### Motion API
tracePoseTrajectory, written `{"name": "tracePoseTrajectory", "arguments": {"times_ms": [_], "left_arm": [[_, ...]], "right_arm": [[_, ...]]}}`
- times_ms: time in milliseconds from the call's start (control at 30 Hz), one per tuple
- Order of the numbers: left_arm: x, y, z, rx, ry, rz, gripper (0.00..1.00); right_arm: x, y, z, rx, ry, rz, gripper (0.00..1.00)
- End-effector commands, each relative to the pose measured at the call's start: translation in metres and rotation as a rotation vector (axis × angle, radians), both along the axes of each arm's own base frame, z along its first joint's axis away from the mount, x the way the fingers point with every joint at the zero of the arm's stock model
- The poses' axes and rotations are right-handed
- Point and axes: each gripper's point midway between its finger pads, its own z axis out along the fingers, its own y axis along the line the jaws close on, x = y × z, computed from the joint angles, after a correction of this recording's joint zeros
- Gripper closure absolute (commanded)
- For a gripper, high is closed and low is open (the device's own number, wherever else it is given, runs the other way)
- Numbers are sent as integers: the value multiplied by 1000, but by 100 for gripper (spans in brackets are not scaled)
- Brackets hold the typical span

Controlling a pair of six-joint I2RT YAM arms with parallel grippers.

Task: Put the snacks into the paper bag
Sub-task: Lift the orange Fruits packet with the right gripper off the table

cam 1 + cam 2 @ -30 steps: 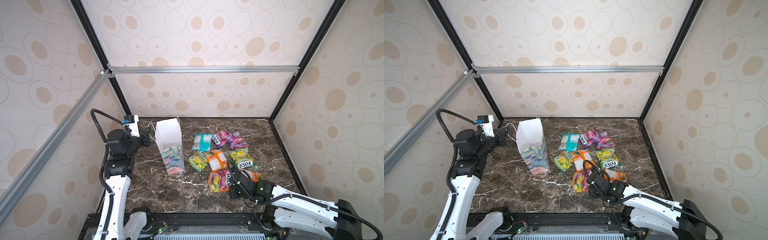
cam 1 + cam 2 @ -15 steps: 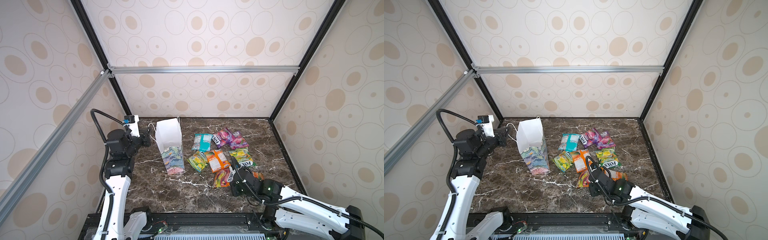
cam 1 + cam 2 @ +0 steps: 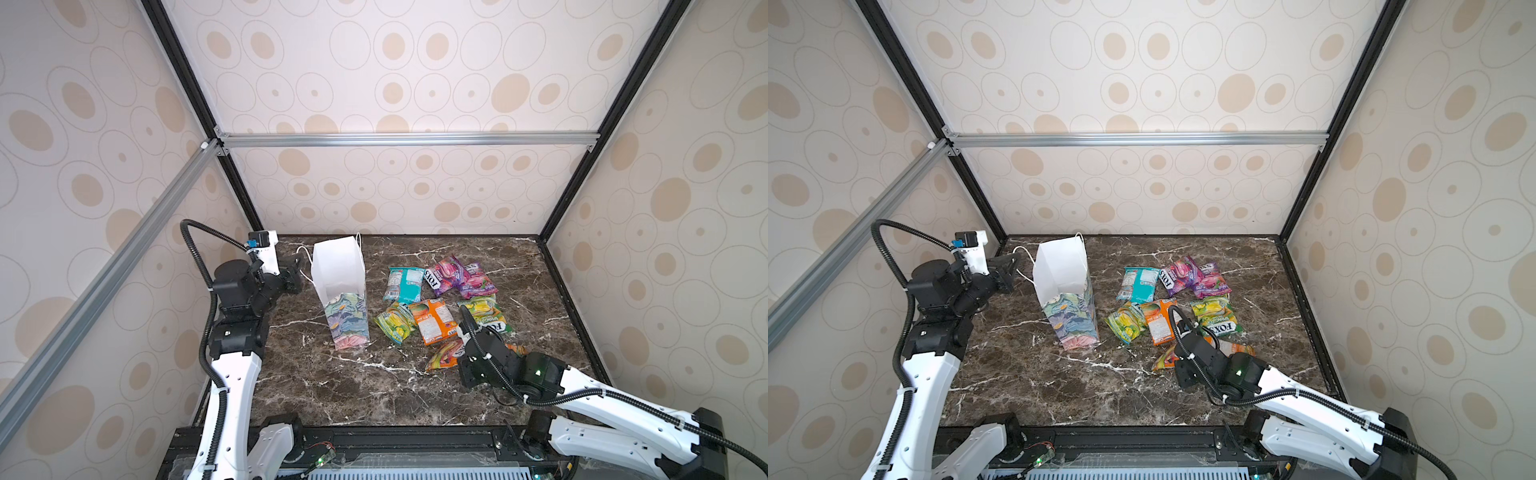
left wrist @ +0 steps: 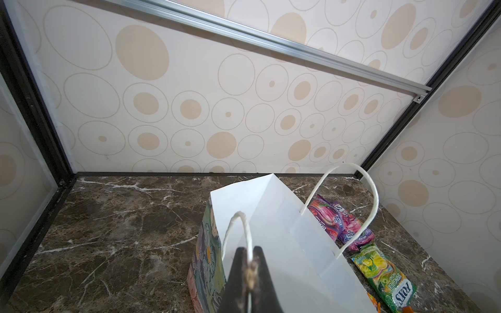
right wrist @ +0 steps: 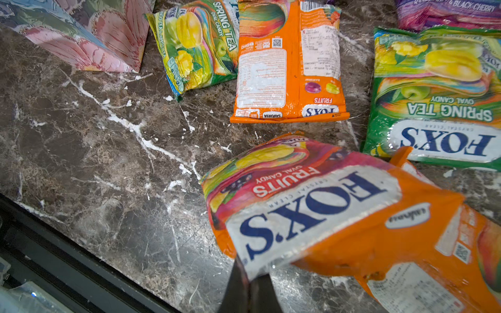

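Observation:
The paper bag point(image 3: 338, 270) point(image 3: 1061, 270) stands upright at the back left, its mouth open and its inside white point(image 4: 284, 244). My left gripper point(image 4: 249, 260) point(image 3: 297, 270) is shut on its white cord handle point(image 4: 238, 225). To the bag's right lie the snacks: teal point(image 3: 405, 283), purple-pink point(image 3: 449, 272), green-yellow point(image 3: 395, 326) point(image 5: 195, 46), orange point(image 3: 434, 322) point(image 5: 287, 62) and green point(image 3: 484, 313) point(image 5: 439, 94) packets. My right gripper point(image 5: 250, 273) point(image 3: 460, 352) is shut on a corner of an orange FOX'S fruits packet point(image 5: 311, 206) point(image 3: 444, 357) point(image 3: 1165, 358), which hangs tilted above the table.
Another orange packet point(image 5: 423, 287) point(image 3: 515, 349) lies partly under the held one and the right arm. Patterned walls close the dark marble table point(image 3: 332, 382) on three sides. A black rail point(image 5: 67, 265) runs along the front edge. The bag's second handle point(image 4: 371, 200) arches free.
The right gripper has raised one end of the orange fruits packet, which lay flat a second ago and now hangs tilted. The left arm and the bag have not moved.

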Motion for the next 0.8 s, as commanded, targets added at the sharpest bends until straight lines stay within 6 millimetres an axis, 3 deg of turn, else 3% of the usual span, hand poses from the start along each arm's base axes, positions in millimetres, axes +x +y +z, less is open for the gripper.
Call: {"name": "tracePoseTrajectory", "arguments": {"times_ms": [0, 467, 767], "left_arm": [[-3, -1, 14, -8, -46, -13, 100], [-3, -1, 13, -10, -47, -13, 100], [-4, -2, 15, -11, -52, -14, 100]], "right_arm": [[5, 1, 21, 9, -56, 8, 100], [14, -7, 51, -5, -146, -5, 100], [26, 3, 76, -10, -206, 15, 100]]}}
